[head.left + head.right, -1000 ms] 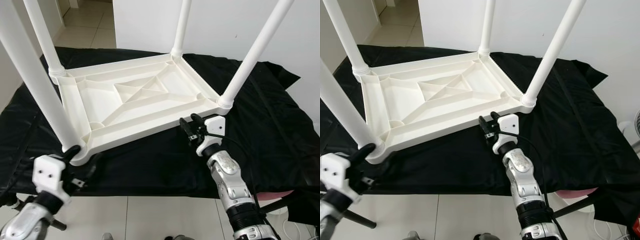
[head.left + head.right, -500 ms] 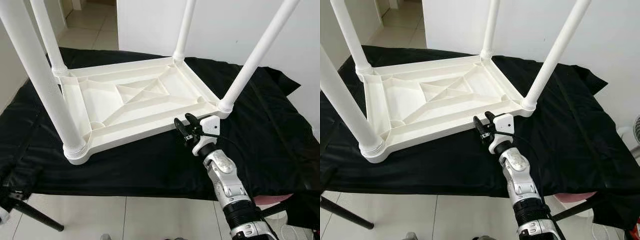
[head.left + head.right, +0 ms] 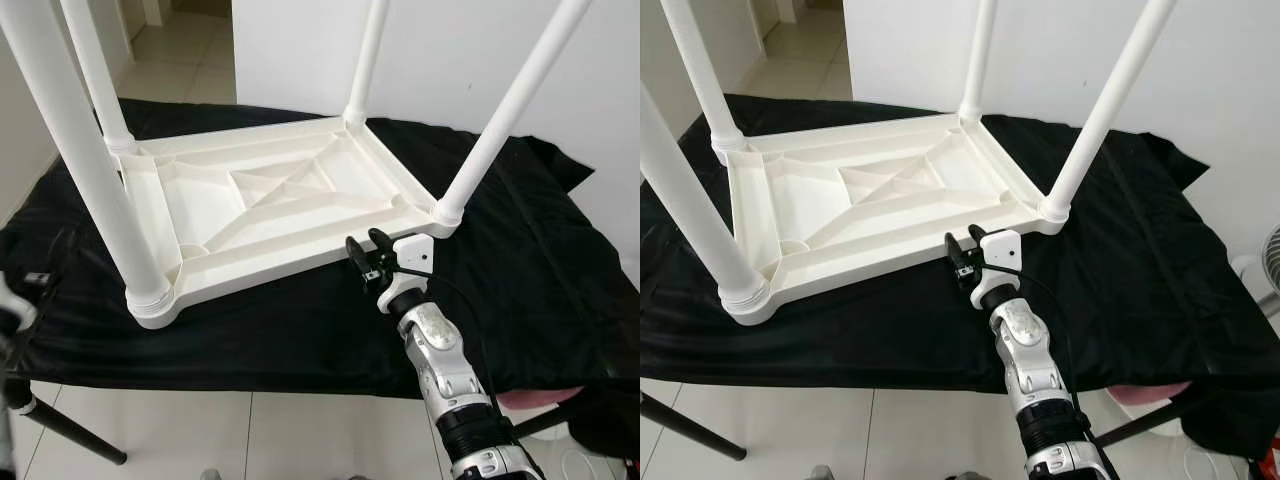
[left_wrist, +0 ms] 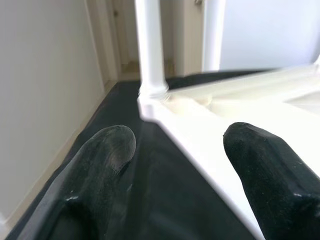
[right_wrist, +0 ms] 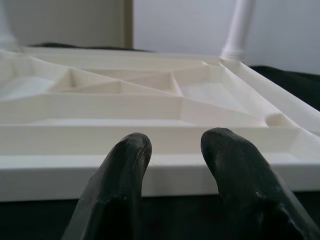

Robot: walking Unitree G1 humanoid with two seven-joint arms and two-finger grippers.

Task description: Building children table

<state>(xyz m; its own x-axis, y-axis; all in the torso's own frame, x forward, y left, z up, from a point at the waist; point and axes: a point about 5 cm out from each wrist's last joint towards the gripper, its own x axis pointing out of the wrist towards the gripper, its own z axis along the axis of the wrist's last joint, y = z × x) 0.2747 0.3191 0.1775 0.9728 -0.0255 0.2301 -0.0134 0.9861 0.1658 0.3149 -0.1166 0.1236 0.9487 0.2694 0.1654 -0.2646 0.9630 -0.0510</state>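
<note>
Left eye view: inverted white children's table on a black cloth, four legs upright.
Right gripper, fingers parted and empty, sits just beside the near rim. Left gripper is spread, empty, near the left corner. No legible markings.

White plastic table sits upside down on a black cloth, ribbed underside up, four legs standing upright — near-right leg, far-right leg, far-left leg, near-left leg. Right gripper is at the table's near long edge, close to the near-right corner, fingers slightly parted and pointing at the rim — contact unclear. Tiled floor below the cloth's front edge.
</note>
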